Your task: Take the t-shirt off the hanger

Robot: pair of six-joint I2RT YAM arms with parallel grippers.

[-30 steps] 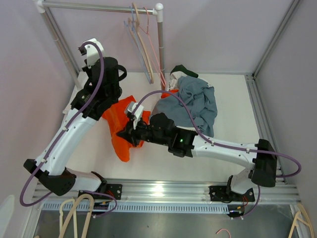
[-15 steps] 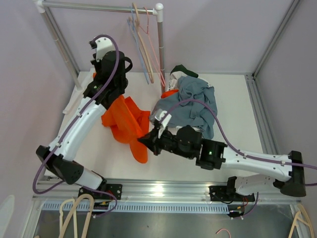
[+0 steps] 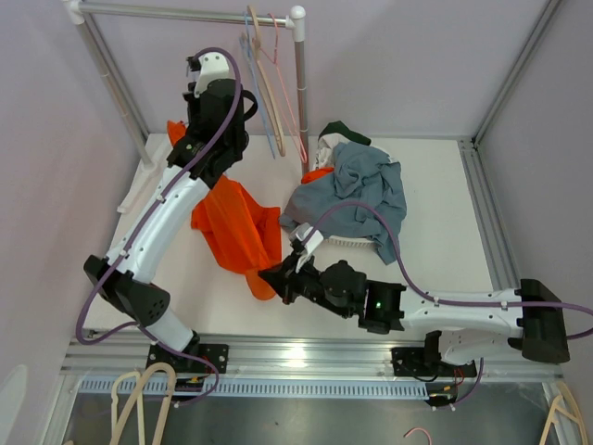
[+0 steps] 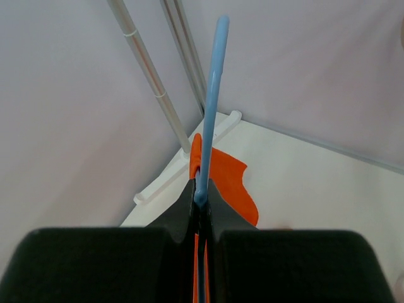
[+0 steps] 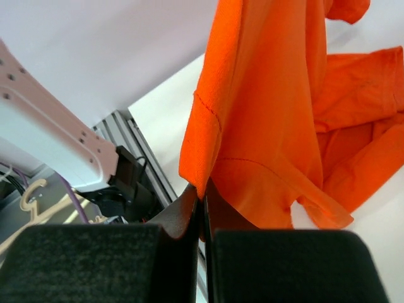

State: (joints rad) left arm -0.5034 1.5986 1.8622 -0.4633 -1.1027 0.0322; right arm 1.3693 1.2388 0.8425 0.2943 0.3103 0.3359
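An orange t-shirt [image 3: 236, 232] stretches from the back left of the table down to its front middle. My left gripper [image 3: 190, 139] is raised near the clothes rail and is shut on a light blue hanger [image 4: 211, 95], whose shaft runs up between the fingers [image 4: 201, 196]. Orange cloth [image 4: 224, 180] hangs just beyond them. My right gripper [image 3: 269, 275] is held well above the table, near its front. It is shut on the t-shirt's hem [image 5: 203, 189], and the rest of the shirt [image 5: 271, 113] hangs above it. In the top view the hanger is hidden by the left arm and the cloth.
A clothes rail [image 3: 185, 14] at the back carries several empty hangers [image 3: 264, 83]. A pile of grey-blue and other clothes [image 3: 357, 190] lies at the back right. The rail's white foot [image 3: 134, 195] runs along the left edge. More hangers [image 3: 139, 399] stand below the front edge.
My left arm has moved the hanger back toward the rail. My right gripper has drawn the hem toward the front edge, stretching the t-shirt out.
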